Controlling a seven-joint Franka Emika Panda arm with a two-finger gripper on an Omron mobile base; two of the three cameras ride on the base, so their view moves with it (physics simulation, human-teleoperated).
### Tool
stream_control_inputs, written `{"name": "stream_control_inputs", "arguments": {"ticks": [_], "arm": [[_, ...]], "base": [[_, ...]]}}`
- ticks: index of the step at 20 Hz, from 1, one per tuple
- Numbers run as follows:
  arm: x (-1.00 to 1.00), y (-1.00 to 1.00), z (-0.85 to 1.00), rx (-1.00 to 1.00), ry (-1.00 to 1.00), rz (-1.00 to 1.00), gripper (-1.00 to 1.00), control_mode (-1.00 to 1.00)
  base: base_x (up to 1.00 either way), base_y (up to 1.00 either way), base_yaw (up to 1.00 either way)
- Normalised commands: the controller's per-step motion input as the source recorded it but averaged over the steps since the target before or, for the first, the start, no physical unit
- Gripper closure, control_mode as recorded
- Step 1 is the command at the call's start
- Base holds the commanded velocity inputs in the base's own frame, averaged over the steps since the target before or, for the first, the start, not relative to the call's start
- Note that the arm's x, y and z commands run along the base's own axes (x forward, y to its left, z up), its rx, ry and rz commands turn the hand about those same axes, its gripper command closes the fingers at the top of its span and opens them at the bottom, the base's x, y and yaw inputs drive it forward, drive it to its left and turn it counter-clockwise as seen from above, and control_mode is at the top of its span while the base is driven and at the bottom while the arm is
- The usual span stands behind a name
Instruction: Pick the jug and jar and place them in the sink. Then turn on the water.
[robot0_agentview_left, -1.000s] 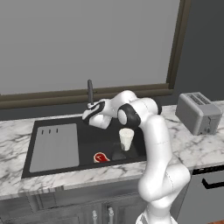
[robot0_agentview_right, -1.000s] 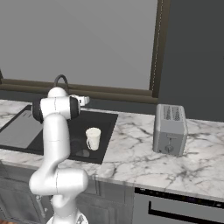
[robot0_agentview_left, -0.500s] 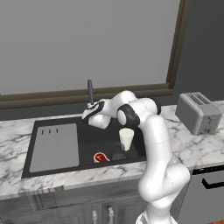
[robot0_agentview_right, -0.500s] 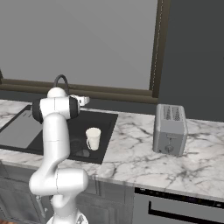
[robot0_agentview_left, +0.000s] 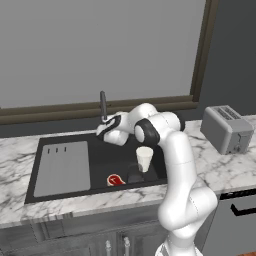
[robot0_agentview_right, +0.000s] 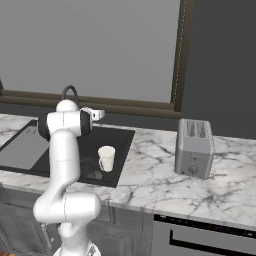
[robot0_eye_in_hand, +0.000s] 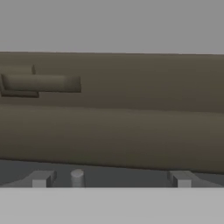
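Marbled tabletop (robot0_agentview_left: 20, 205) is recorded along the front of a grey wall with a dark window ledge; the black sink (robot0_agentview_left: 112, 155) is recessed in it, its grey drainboard panel (robot0_agentview_left: 62, 167) at the 9 o'clock side of the basin in the left base view. The jug (robot0_agentview_left: 144, 159) is noted standing upright inside the basin, and the jar (robot0_agentview_left: 135, 173), dark and hard to separate from the black floor, is seen just beside it at about 7 o'clock; a small red item (robot0_agentview_left: 114, 180) lies further toward 8 o'clock. Both task vessels are therefore judged already placed. No blue stream is visible below the faucet (robot0_agentview_left: 103, 106), so the water is judged not yet on. The tool (robot0_agentview_left: 102, 131) is held near the base of the faucet, at roughly 11 o'clock from the jug, with its jaws released and wide apart, nothing between them; in the hand view a small grey post (robot0_eye_in_hand: 77, 178) is seen between the two fingertips (robot0_eye_in_hand: 41, 179). Compared with the earlier frames, almost no displacement is observed: arm, jug and toaster (robot0_agentview_left: 227, 129) are logged in the same places, and the tool has stayed open. The faucet step is judged pending.
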Motion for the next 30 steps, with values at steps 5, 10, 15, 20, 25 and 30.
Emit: {"name": "stream_control_inputs", "arguments": {"ticks": [5,10,15,20,25,30], "arm": [[0.01,-0.06,-0.07,0.0,-0.01,0.0,-1.0,-1.0],[0.0,-0.09,-0.01,0.0,0.0,0.0,-1.0,-1.0],[0.0,-0.24,0.0,0.0,0.0,0.0,-1.0,-1.0],[0.0,-0.25,0.0,0.01,0.0,0.0,-1.0,-1.0],[0.0,-0.5,0.0,0.07,0.0,0.02,-1.0,-1.0],[0.0,-0.59,0.0,0.11,0.0,0.02,-1.0,-1.0]], "base": [[0.0,0.0,0.0],[0.0,0.0,0.0],[0.0,0.0,0.0],[0.0,0.0,0.0],[0.0,0.0,0.0],[0.0,0.0,0.0]]}}
